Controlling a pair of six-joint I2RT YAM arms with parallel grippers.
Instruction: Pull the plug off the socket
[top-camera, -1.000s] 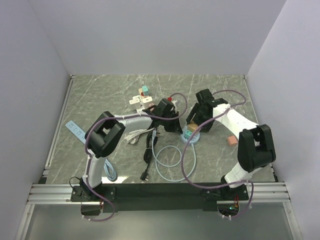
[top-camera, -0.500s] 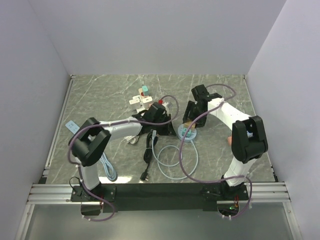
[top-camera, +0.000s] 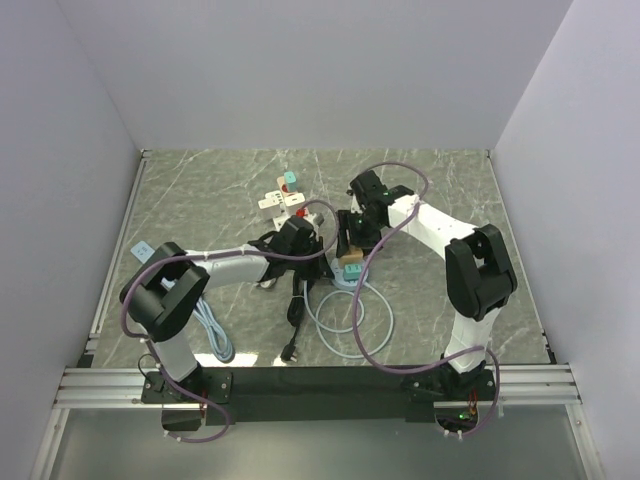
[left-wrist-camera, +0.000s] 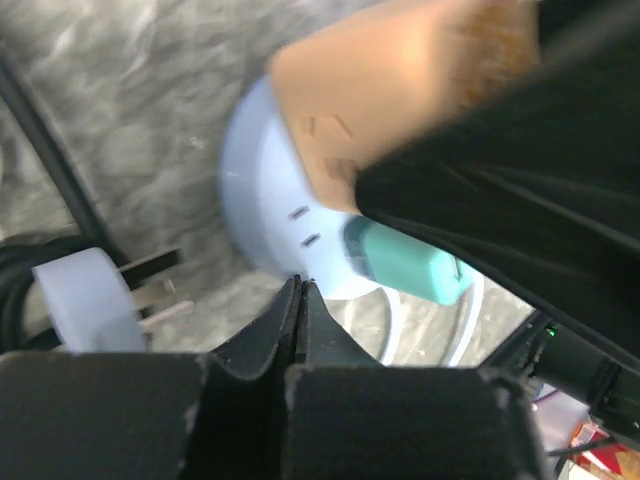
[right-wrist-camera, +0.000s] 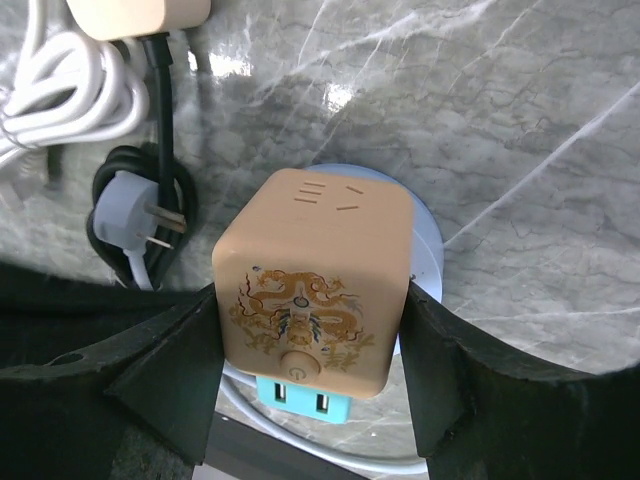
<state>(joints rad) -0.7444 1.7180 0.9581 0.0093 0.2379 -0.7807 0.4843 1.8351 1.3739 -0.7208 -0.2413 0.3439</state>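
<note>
While the right fingers (right-wrist-camera: 165, 385) clamp the tan cube plug (right-wrist-camera: 315, 270) over the round pale-blue socket (right-wrist-camera: 428, 255), the left fingers (left-wrist-camera: 262, 345) are pressed together just beside it.

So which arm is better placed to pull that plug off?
The right. The right gripper has its jaws on both sides of the tan plug, atop the socket. The left gripper is shut beside it.
</note>
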